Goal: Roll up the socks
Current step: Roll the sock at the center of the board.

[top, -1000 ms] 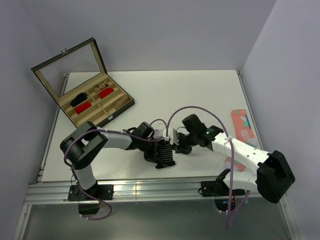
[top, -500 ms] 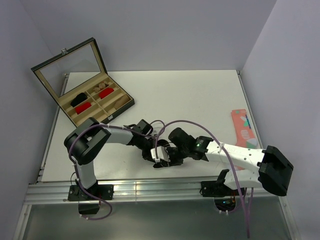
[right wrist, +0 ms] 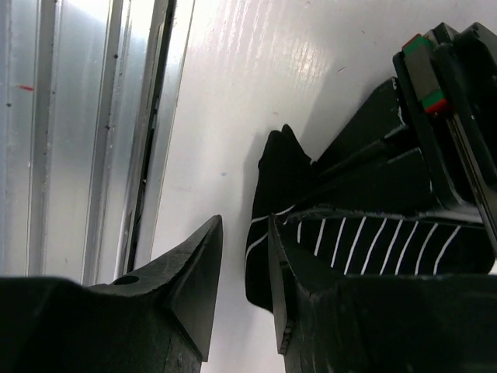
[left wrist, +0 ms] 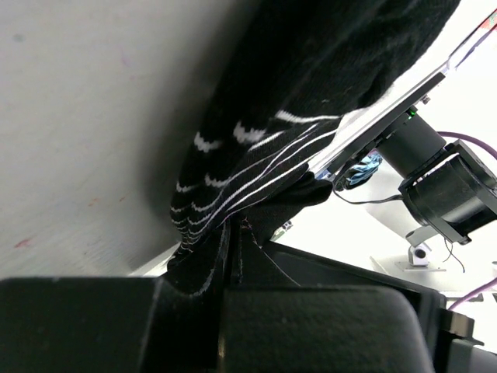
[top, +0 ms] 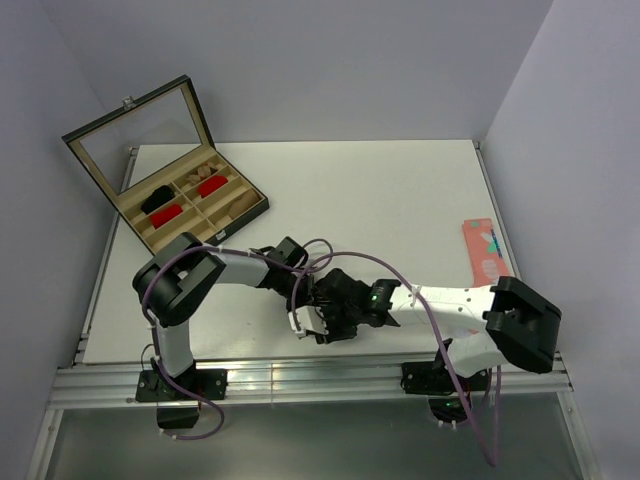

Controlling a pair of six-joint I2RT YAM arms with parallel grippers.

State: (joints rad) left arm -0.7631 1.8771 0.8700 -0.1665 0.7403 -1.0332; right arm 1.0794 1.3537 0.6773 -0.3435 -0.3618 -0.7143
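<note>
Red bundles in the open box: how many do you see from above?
2. One red bundle lies at the left end of the box; the second red bundle lies farther right, near the middle. Others could be hidden.

Sock [left wrist: 295,93]: black, thin white stripes.
Table [top: 380,190]: white.
Box [top: 240,219]: black outside, tan lining.
Inside box: red bundles [top: 168,214], black bundle [top: 155,199], tan rolls [top: 237,203].
Pink sock [top: 483,250]: coral-pink, small multicoloured marks.
Cable [left wrist: 474,144]: purple.
Walls [top: 330,70]: pale lilac-grey.

White-and-black arms [top: 455,300], looping purple cables [top: 362,258]
</note>
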